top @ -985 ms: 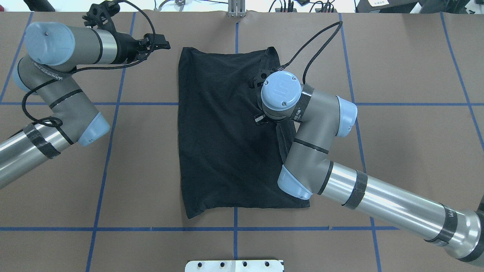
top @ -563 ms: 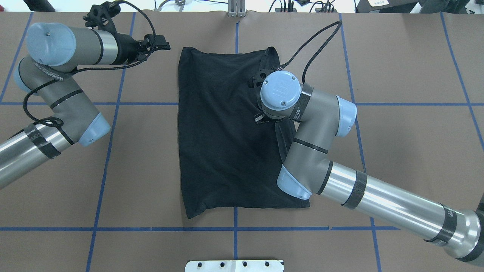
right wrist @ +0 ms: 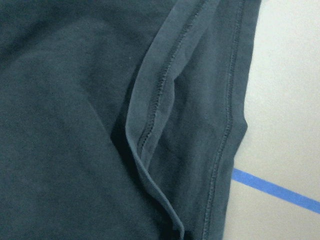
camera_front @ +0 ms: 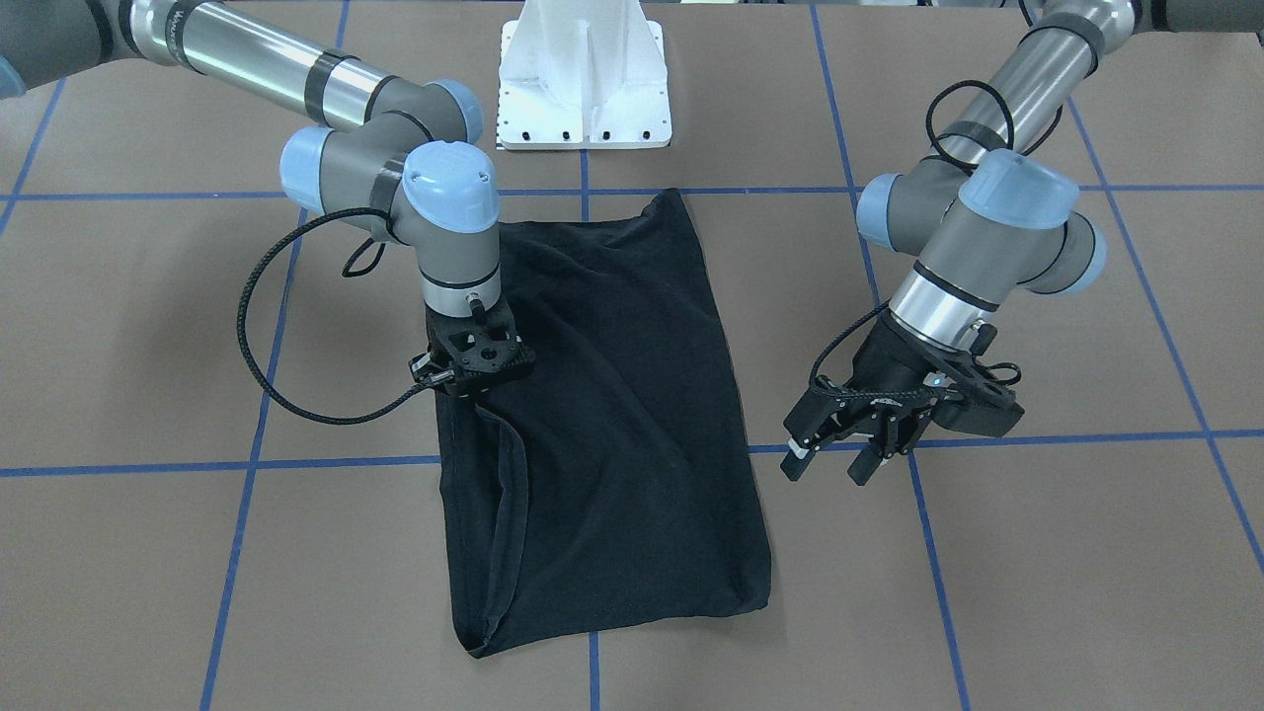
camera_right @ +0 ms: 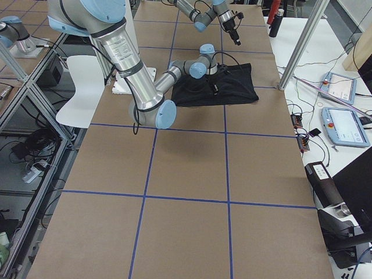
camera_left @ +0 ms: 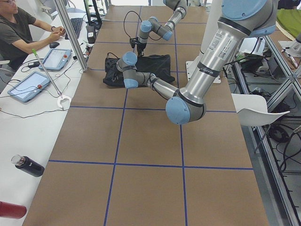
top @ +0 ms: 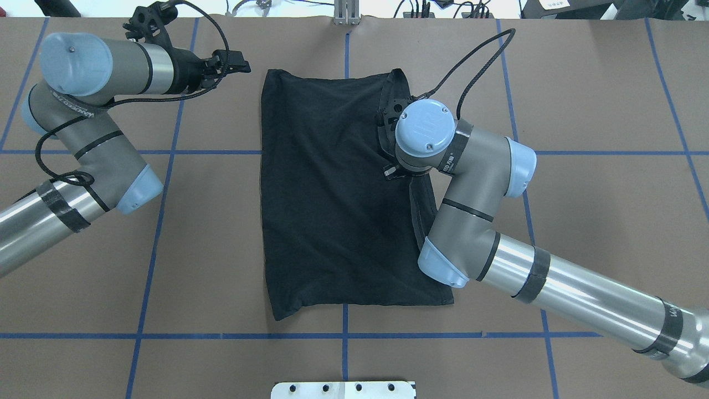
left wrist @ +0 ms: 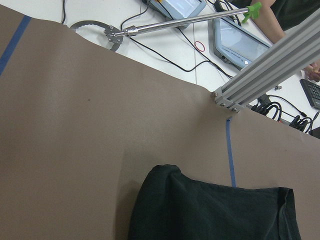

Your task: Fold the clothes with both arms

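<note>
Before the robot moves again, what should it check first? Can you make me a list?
1. Left claw open and empty: ok, its fingers are apart.
2. Left claw clear of the T-shirt: ok, it hangs over bare table.
3. Right claw over the shirt's edge: ok.
4. Right claw gripping cloth: cannot tell, its fingertips are hidden.
5. Shirt lying flat: not ok, a hem flap stands up along that edge.
</note>
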`<state>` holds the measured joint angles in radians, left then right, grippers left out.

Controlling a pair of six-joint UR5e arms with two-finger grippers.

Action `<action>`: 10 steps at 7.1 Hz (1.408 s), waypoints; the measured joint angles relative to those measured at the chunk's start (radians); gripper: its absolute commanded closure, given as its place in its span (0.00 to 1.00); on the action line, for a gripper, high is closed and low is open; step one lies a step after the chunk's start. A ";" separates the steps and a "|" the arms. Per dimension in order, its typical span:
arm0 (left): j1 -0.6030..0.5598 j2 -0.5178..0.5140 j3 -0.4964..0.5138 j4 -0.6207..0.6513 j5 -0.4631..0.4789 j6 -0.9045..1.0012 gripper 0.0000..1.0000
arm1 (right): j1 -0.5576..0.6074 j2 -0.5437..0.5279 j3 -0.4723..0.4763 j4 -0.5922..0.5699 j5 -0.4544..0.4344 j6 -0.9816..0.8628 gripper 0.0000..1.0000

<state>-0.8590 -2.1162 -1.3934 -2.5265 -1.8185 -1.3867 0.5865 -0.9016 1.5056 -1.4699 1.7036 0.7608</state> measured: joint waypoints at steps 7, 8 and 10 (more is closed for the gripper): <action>0.000 -0.003 0.005 0.000 0.000 0.000 0.00 | 0.011 -0.067 0.039 0.039 0.011 0.005 0.00; 0.000 -0.004 0.005 0.000 0.000 0.000 0.00 | 0.012 -0.068 0.046 0.052 0.010 0.011 0.00; 0.000 -0.005 0.004 0.000 0.000 -0.001 0.00 | 0.008 -0.096 0.108 0.050 0.029 0.019 0.00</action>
<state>-0.8590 -2.1210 -1.3893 -2.5265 -1.8186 -1.3877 0.5941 -0.9973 1.6135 -1.4195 1.7327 0.7798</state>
